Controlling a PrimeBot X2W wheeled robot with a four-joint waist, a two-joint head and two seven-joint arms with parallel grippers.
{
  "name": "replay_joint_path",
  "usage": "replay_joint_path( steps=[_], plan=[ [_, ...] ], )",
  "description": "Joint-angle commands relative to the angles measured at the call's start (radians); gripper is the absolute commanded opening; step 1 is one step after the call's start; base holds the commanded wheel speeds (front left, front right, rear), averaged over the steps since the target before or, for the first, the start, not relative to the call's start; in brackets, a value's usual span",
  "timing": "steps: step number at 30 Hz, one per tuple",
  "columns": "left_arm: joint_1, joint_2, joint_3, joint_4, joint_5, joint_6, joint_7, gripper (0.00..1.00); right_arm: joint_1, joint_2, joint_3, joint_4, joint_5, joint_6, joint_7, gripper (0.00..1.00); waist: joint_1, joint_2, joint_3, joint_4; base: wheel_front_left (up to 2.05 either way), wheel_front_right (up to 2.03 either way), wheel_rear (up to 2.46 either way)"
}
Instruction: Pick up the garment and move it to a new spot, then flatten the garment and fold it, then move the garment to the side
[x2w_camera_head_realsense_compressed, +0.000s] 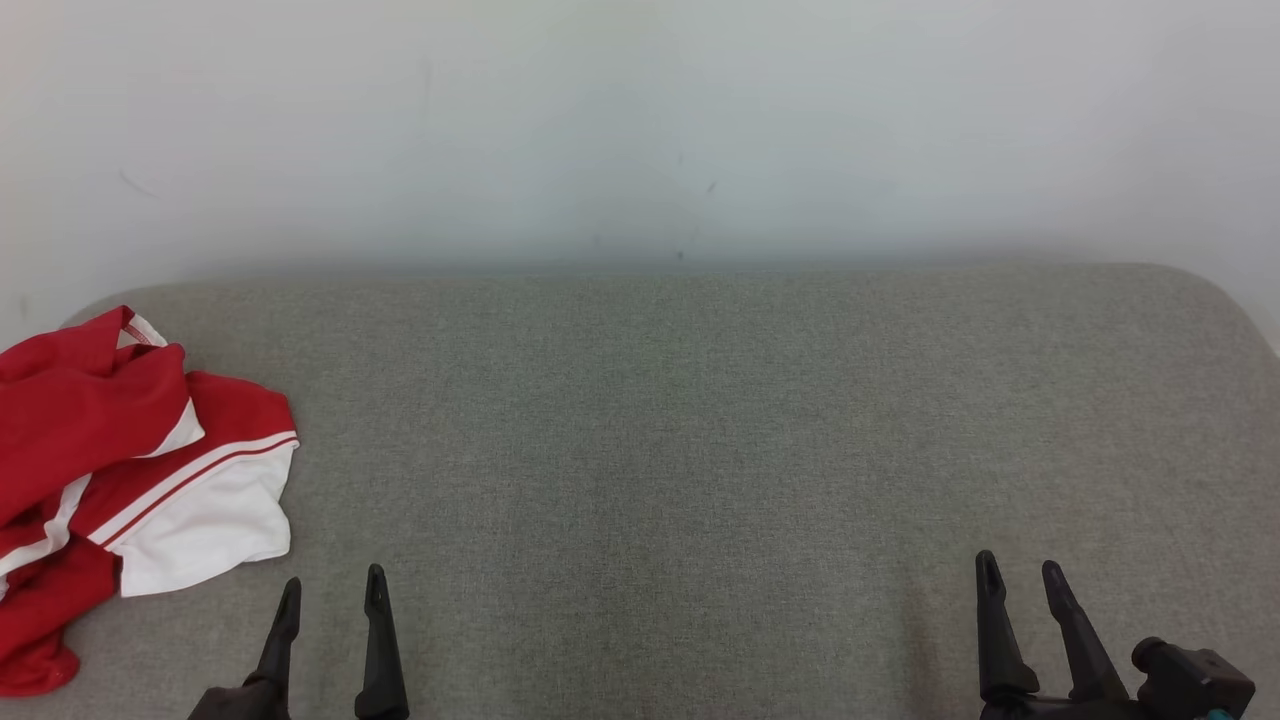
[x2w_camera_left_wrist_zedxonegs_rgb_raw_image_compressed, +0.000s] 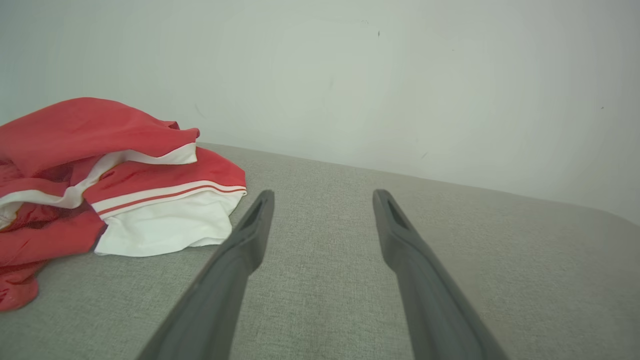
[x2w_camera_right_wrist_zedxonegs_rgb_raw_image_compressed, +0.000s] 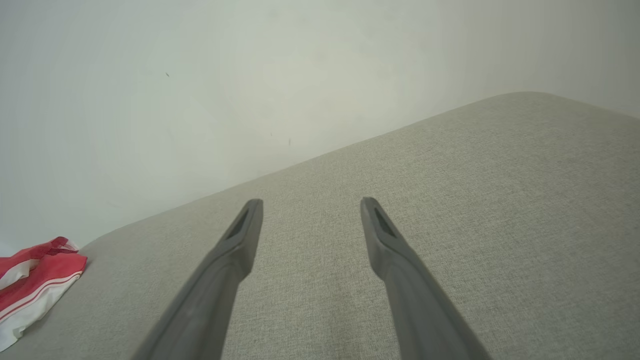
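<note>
**A:** Head view first. How far along are we?

**B:** By my reading, nothing is done yet. The garment (x2w_camera_head_realsense_compressed: 150, 470) lies in a crumpled heap at the far left of the grey fabric-covered table (x2w_camera_head_realsense_compressed: 700, 420), and part of it runs off the picture's left edge. The left pincer (x2w_camera_head_realsense_compressed: 333, 580) is just beside the near white hem, not touching it, with its fingers spread wide and empty. The right pincer (x2w_camera_head_realsense_compressed: 1018, 562) is well apart at the lower right, also wide and empty. So the pick-up, the move, the flattening, the fold and the last shift aside all remain.

**A:** And the left wrist view?

**B:** It looks along the left pincer's 2 fingers, which are wide apart with bare table between them. The garment is to their left, close to the wall (x2w_camera_left_wrist_zedxonegs_rgb_raw_image_compressed: 400, 90). It is thin red cloth bunched into soft overlapping folds, with white bands and a white panel edged by 1 thin red stripe. That white panel lies nearest the fingertip. I cannot tell whether there is a gap between them.

**A:** Right wrist view?

**B:** That pincer is again wide and holds nothing. A corner of the garment, red over white, shows at the lower left, well apart from the fingers.
</note>
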Motion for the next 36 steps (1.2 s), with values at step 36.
replay_joint_path(
  steps=[36],
  plan=[
    [0.033,-0.011,0.064,0.027,0.226,-0.015,-0.049,1.0,0.027,-0.005,0.001,0.034,-0.188,-0.002,-0.081,1.0,0.0,-0.0001,-0.013,0.005,0.0,0.0,0.0]
  ],
)
